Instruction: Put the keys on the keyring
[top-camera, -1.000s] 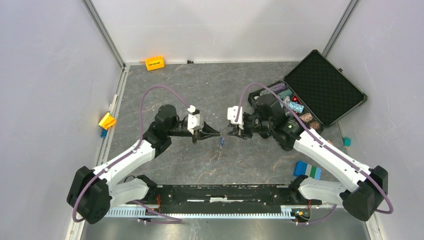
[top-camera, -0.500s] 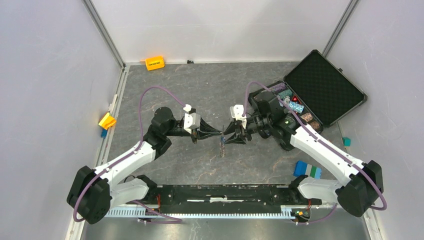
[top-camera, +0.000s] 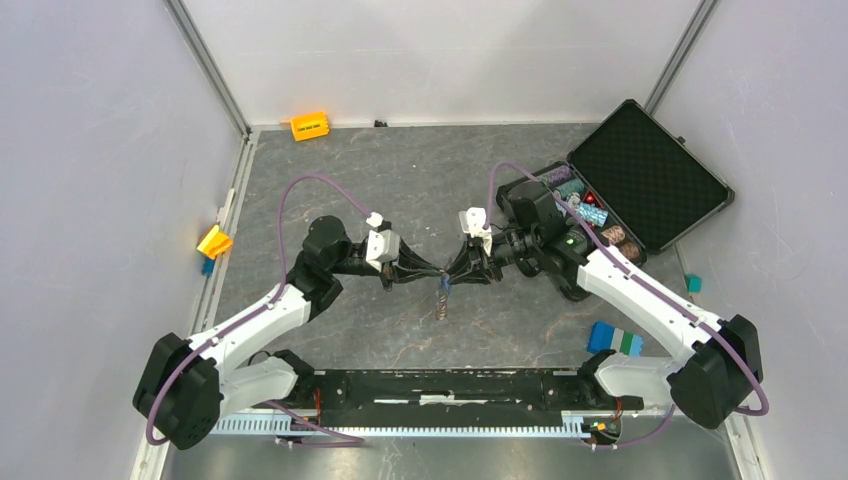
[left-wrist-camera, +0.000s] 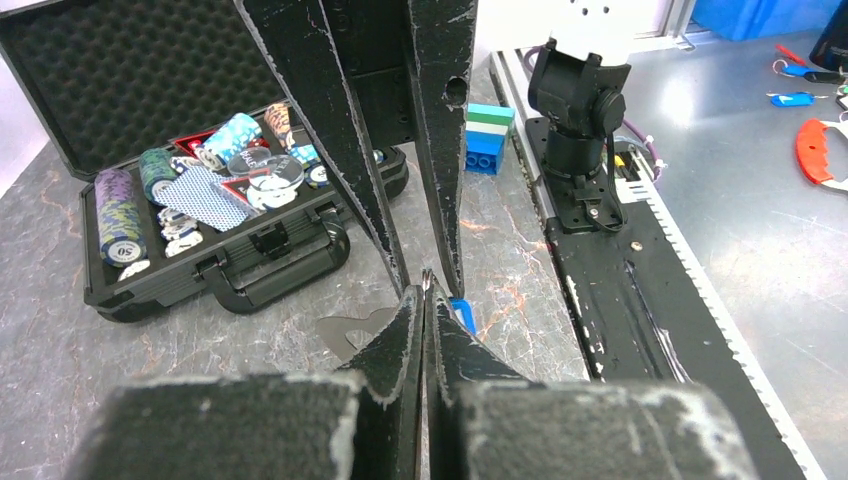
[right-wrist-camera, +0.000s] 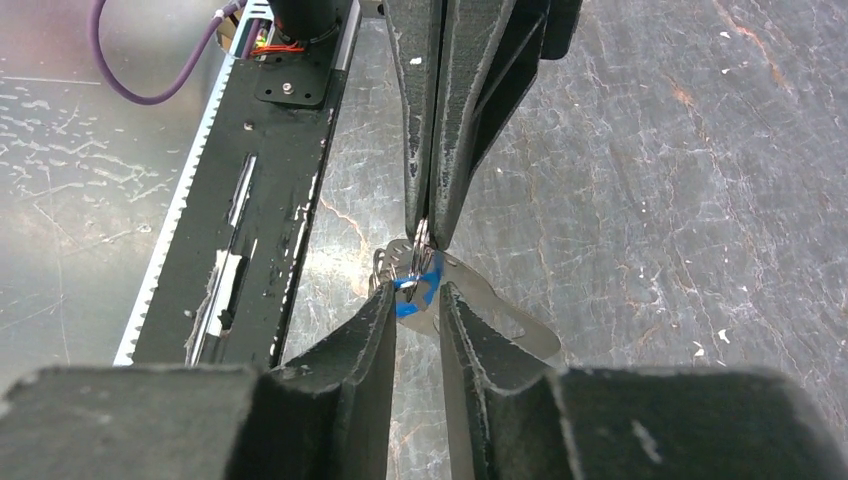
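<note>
Roughly at the middle of the table (top-camera: 400, 180), the two arms meet nose to nose. The left arm (top-camera: 270, 310) reaches in with elbow low and wrist near level, fingers pointing at its partner. The right arm (top-camera: 640, 295) mirrors it, forearm angling in from beside the open chip case (top-camera: 640, 170).

Tips of the left gripper (left-wrist-camera: 427, 290) are pressed together, nipping the wire of the keyring (right-wrist-camera: 423, 238). On the right gripper (right-wrist-camera: 416, 295) a narrow gap shows, fingers straddling the blue-capped key (right-wrist-camera: 412, 288); cannot tell whether the pads bite it.

The keys (top-camera: 441, 297) dangle below the meeting point. Whether the lowest touches the table, cannot tell.

Handling, as a judgement:
- Keys are light, hard and flat, slick on the faces, free to swing and twist.
- Best taken by the broad head, flat sides to the pads.
- The ring is thin springy wire, stiff to pry; hold it beside the split, not across it.
</note>
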